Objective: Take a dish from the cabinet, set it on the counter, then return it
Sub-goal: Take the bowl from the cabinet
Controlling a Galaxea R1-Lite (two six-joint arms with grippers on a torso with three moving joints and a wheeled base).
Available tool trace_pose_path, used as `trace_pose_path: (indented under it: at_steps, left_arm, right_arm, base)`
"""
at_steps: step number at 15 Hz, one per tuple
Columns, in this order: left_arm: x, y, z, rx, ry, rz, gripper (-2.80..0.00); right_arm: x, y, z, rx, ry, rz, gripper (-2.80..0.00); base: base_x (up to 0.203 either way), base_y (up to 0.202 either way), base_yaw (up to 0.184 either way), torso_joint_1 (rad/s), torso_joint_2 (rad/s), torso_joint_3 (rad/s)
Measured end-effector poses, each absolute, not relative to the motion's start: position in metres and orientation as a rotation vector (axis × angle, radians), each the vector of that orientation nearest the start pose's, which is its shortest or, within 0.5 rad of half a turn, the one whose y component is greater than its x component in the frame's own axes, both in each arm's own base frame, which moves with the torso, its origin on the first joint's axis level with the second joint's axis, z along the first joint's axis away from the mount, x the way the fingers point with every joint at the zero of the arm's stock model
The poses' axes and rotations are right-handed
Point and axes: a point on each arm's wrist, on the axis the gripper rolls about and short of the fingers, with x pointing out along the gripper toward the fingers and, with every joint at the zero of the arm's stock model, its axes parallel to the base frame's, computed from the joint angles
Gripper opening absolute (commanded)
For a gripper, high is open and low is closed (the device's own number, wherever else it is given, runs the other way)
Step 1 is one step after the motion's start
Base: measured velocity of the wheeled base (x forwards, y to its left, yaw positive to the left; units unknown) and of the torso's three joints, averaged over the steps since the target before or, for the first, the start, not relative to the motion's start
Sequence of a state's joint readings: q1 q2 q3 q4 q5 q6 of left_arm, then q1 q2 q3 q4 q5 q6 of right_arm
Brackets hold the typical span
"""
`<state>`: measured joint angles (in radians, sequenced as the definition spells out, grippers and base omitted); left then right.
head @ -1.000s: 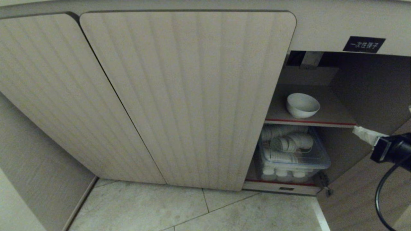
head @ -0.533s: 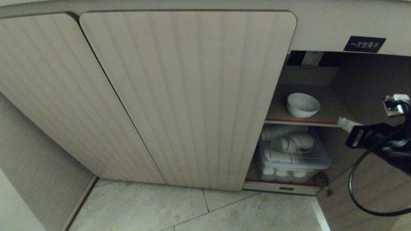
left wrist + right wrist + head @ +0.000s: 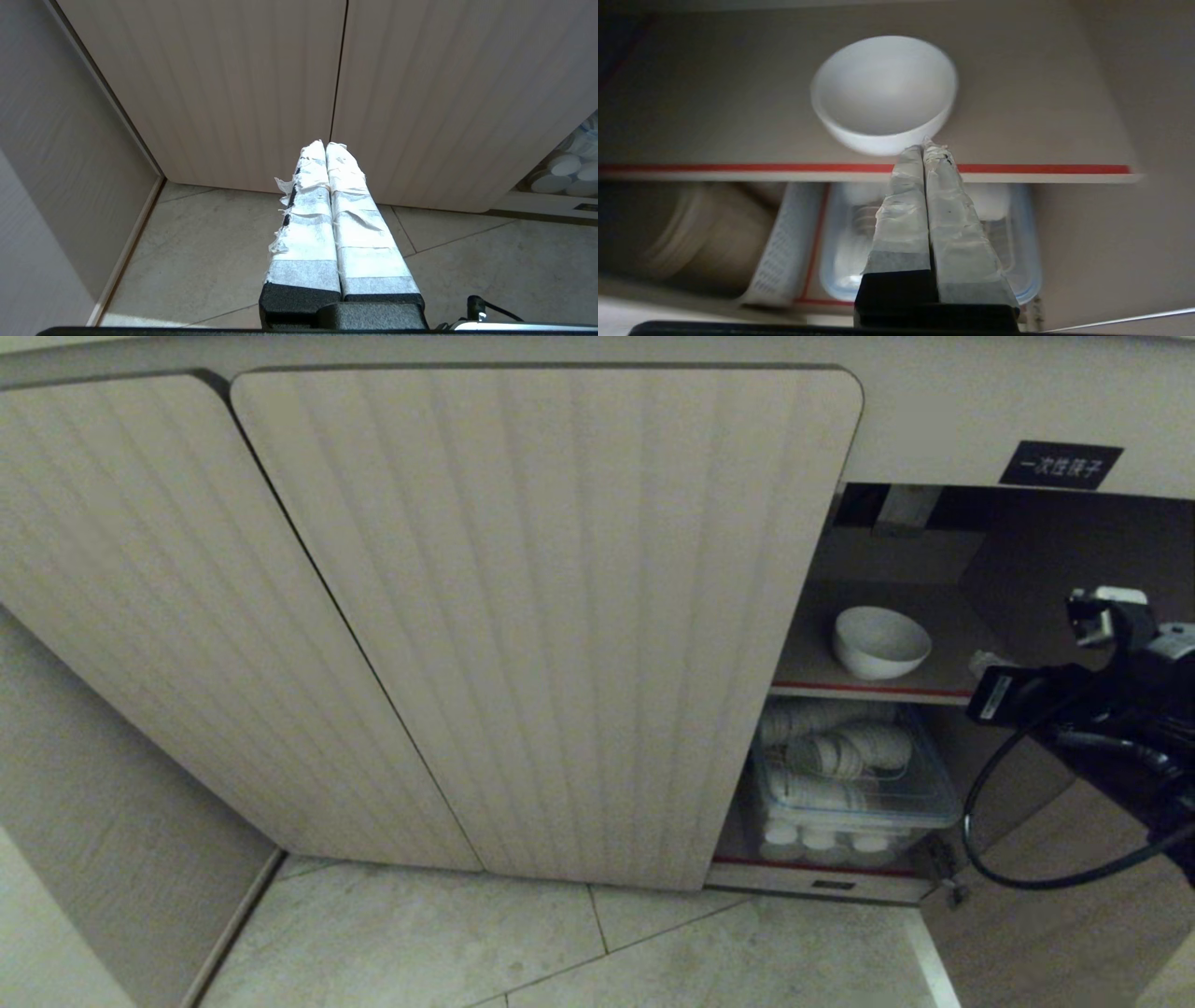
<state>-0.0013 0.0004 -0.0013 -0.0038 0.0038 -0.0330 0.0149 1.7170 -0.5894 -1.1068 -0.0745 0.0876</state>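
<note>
**Closing in on the bowl, fingers not yet parted**

The white bowl [image 3: 881,642] is sitting upright on the red-edged upper shelf [image 3: 896,690] of the cabinet [image 3: 541,616], near the shelf's front edge, in the open bay at the right. Nothing is touching it.

I am bringing my right gripper [image 3: 982,665] in from the right, level with the shelf's front edge and near the bowl. In the right wrist view my taped fingers [image 3: 901,205] are pressed together with nothing between them, their tips pointing at the bowl's near wall [image 3: 882,142].

Below the shelf, a clear lidded box [image 3: 854,793] is holding ribbed white cups. My left gripper [image 3: 327,147] is hanging idle out to the left, fingers pressed together and empty, facing the shut doors above the tiled floor [image 3: 196,252].

The risks, as I am judging them:

- With my fingers together, I would be pushing the bowl toward the far wall rather than straddling its rim.
- The glossy, curved side is likely to slip from a shallow pinch.
- The shelf edge is lying just under my approach; coming in low would be striking it.
</note>
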Motion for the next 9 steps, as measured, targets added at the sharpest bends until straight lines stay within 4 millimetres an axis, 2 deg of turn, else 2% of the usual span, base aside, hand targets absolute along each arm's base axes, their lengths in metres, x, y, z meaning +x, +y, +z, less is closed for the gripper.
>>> trace_pose_path:
  at_steps: [6, 9]
  left_arm:
    - [-0.023, 0.000, 0.076, -0.033, -0.005, 0.002, -2.80]
    - [-0.023, 0.000, 0.076, -0.033, -0.005, 0.002, -2.80]
  right_arm:
    - [0.308, 0.003, 0.162, 0.060, 0.021, -0.106, -2.80]
    - [0.320, 0.002, 0.166, 0.048, 0.003, -0.121, -2.80]
  base:
    - [0.000, 0.000, 0.000, 0.000, 0.00, 0.000]
    - [0.000, 0.000, 0.000, 0.000, 0.00, 0.000]
